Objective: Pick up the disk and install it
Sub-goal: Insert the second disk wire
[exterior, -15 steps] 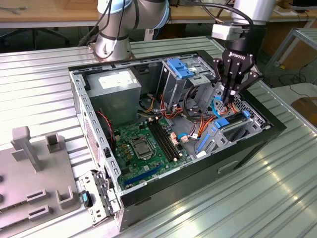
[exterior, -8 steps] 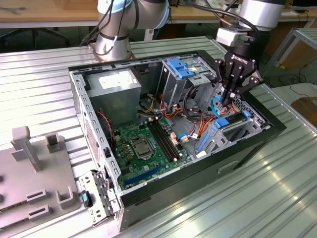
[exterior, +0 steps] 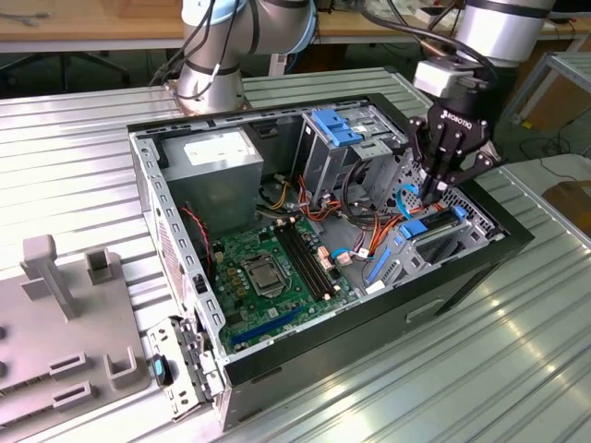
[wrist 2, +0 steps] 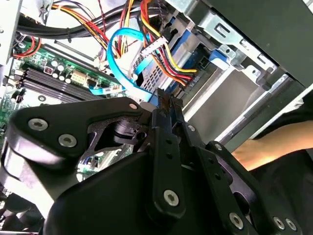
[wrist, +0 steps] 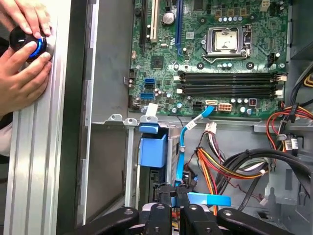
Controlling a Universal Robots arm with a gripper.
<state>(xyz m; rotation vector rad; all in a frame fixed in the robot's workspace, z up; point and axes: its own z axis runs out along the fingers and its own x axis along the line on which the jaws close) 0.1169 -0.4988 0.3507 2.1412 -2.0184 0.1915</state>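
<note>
The gripper (exterior: 434,192) reaches down into the front corner of an open computer case (exterior: 148,185). Its black fingers (wrist 2: 164,122) are drawn together, and they pinch something thin, largely hidden by their own links. White lettering runs across the gripper's body in the exterior view.

Just beneath the tips lies the disk (exterior: 432,231). It is seated flat in its metal bay against the case wall, with its blue rail showing and its dark face partly covered. In the first wrist view the blue end piece of the disk (wrist: 152,149) stands just ahead of the fingertips. A light blue data cable (wrist 2: 117,58) loops beside them, and red, yellow and orange wires bunch nearby.

Further in sit the green motherboard (exterior: 268,268) with its silver processor in its socket (wrist: 225,41), a metal drive cage (exterior: 337,138) with a blue latch, and the grey power supply (exterior: 217,171), whose white label is too small to read.

Outside the case, a person's hands (wrist: 24,54) rest on a round black knob (wrist: 29,41) with a blue ring, on the ribbed aluminium table (exterior: 462,369).
</note>
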